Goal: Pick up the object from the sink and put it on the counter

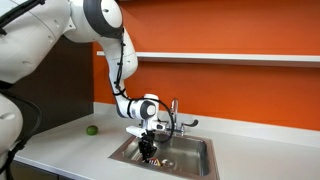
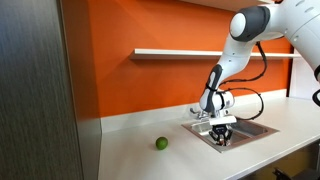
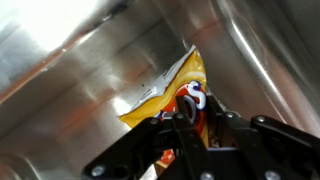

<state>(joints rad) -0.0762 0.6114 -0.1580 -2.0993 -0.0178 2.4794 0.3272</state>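
Observation:
In the wrist view, a crinkly packet (image 3: 165,92), yellow-orange with red and white print, sits between the black fingers of my gripper (image 3: 190,118), which are closing on it. The steel wall of the sink (image 3: 70,80) fills the background. In both exterior views my gripper (image 1: 148,148) (image 2: 222,137) reaches down into the sink (image 1: 190,160) (image 2: 255,130). The packet is too small to make out there. The light grey counter (image 1: 70,150) (image 2: 150,160) runs around the sink.
A small green fruit (image 1: 91,129) (image 2: 160,144) lies on the counter away from the sink. A chrome faucet (image 1: 175,115) stands behind the basin. A white shelf (image 1: 230,57) (image 2: 170,52) hangs on the orange wall.

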